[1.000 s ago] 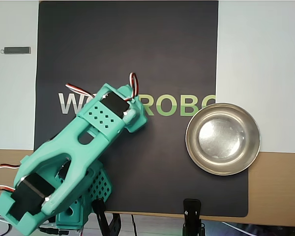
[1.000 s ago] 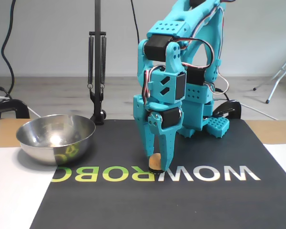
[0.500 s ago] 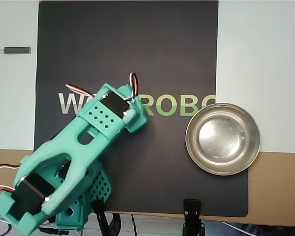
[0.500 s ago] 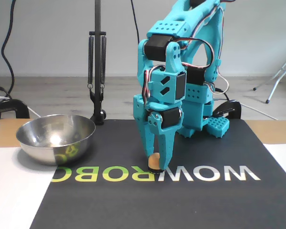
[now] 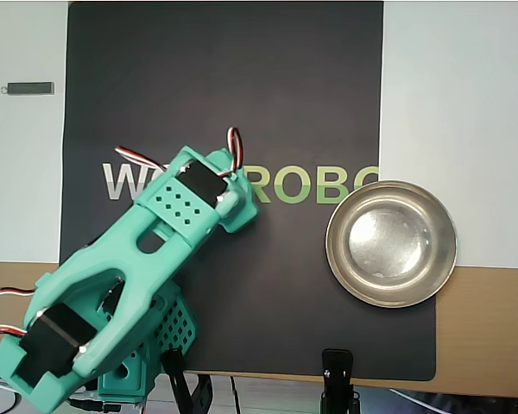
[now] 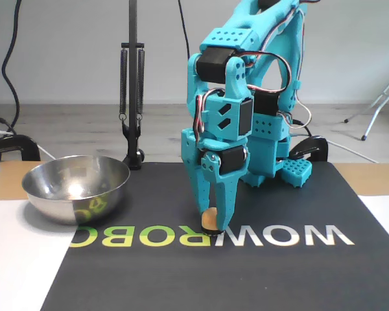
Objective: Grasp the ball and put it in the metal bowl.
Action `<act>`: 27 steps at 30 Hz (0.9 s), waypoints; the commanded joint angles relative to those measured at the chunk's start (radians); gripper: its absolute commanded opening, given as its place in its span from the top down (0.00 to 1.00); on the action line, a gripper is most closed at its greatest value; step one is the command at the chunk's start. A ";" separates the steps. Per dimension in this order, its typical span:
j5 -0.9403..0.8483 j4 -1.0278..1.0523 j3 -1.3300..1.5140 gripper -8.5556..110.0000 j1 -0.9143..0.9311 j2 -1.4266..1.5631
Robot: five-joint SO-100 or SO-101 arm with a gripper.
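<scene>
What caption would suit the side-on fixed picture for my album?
Turquoise robot claw pointing down, closed around a small orange ball on a black mat, with an empty metal bowl waiting at left.

Teal arm [image 5: 129, 285] over black mat [image 5: 242, 86], metal bowl [image 5: 391, 243] at right overlapping mat edge

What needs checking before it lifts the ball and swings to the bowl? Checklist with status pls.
1. Ball between the fingers of the gripper: ok, the fixed view shows it pinched low at the tips.
2. Grip firm enough to lift: cannot tell; only part of the ball shows.
3. Ball off the mat: not ok, it appears to sit at the mat surface.
4. Metal bowl empty and upright: ok in both views.
5. Path to the bowl clear: ok, only bare mat lies between them in the overhead view.
6. Ball visible from overhead: not ok, the arm covers it.
</scene>
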 commanded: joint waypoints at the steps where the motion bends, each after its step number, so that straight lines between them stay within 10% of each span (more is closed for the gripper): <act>1: 0.002 0.061 -0.091 0.71 -0.008 0.017; 27: -0.002 0.426 -0.563 0.71 0.155 0.002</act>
